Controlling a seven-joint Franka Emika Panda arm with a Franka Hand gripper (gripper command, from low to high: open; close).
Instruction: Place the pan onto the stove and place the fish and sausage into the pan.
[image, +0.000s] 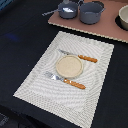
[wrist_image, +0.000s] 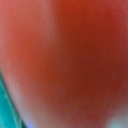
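While pot (image: 91, 12) flanks it, pan (image: 68, 9) tops stove (image: 102, 26).

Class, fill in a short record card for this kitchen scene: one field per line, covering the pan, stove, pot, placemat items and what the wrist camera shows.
pan: on the stove, white piece inside, handle toward the exterior view's left
stove: pinkish board at the far edge
pot: grey, beside the pan
placemat: holds plate, knife, fork
wrist view: filled by a blurred red surface
gripper: not seen
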